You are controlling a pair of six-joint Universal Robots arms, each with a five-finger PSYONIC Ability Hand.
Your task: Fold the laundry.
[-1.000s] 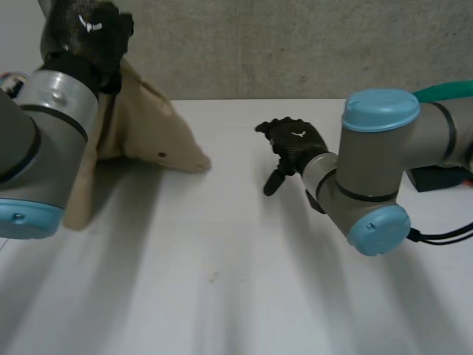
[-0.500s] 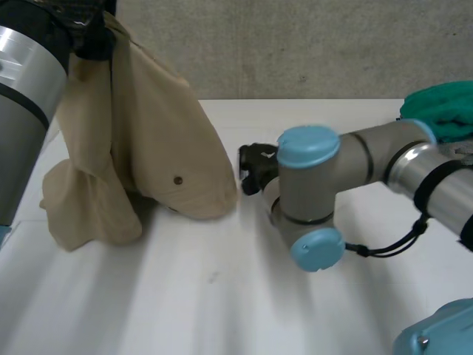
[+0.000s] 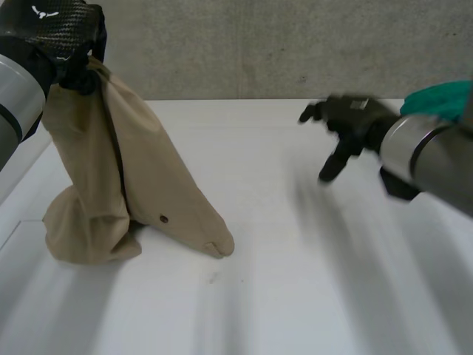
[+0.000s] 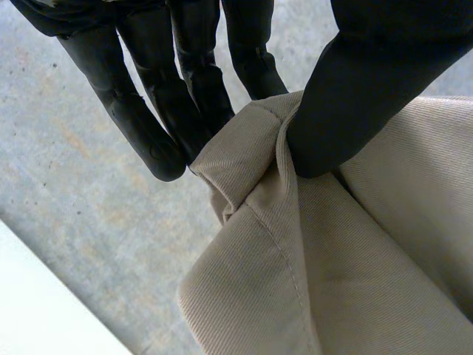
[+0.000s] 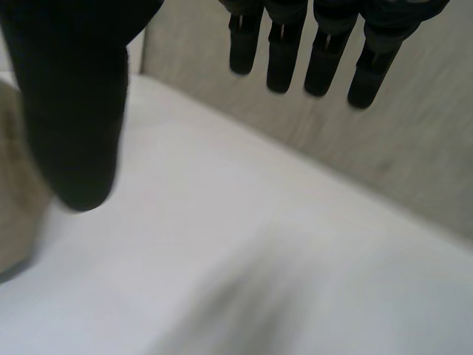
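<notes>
Left wrist view: our left hand (image 4: 369, 81) pinches a thick hem of the tan garment (image 4: 355, 259), whose bottom sits on the desk (image 3: 310, 281); we fear slippage. Our right hand (image 3: 353, 122) moves fast, open.

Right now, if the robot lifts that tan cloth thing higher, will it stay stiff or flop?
Probably flop: the tan fabric garment hangs limp from the left hand, its bottom slumped on the white table. It likely won't slip; the fingers pinch a thick hem.
</notes>
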